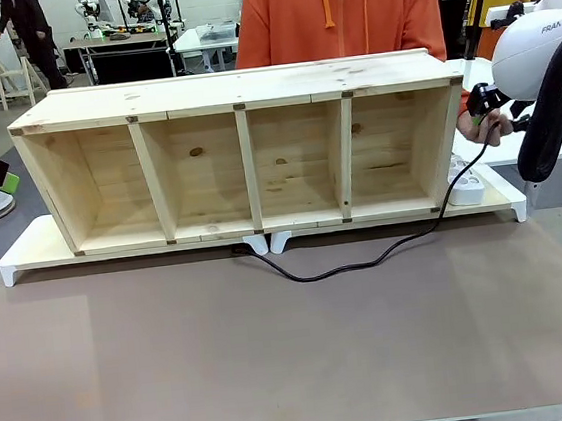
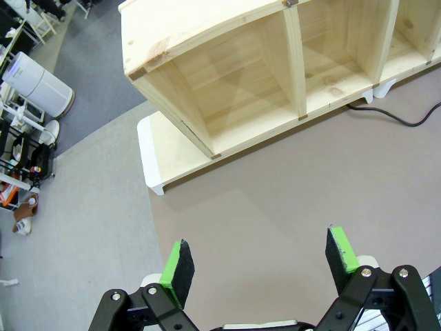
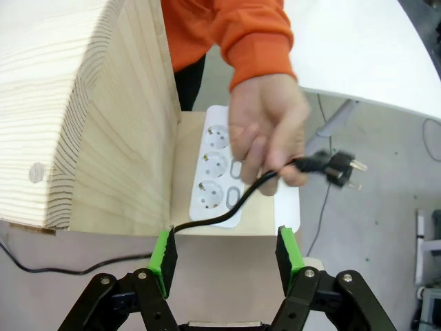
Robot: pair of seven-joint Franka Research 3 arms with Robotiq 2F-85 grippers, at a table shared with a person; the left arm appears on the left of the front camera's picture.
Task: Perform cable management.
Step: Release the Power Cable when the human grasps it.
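Observation:
The thin black cable [image 1: 318, 275] comes out from under the wooden shelf [image 1: 238, 89], loops over the brown tabletop and rises to the right. There a person's hand [image 3: 265, 124] holds it just behind the round black plug [image 3: 339, 169], above the white power strip [image 3: 219, 169]. My right gripper [image 3: 226, 252] is open just above that hand, and the cable [image 3: 255, 185] runs past the tip of one green pad. At the table's left, my left gripper [image 2: 258, 265] hangs open with nothing between its fingers. It faces the shelf's left end [image 2: 207, 41].
The shelf stands on a low white riser [image 1: 25, 260] along the far side of the table. The person in an orange hoodie [image 1: 341, 13] stands behind it. A white table [image 3: 358, 48] lies beyond the power strip, to the right.

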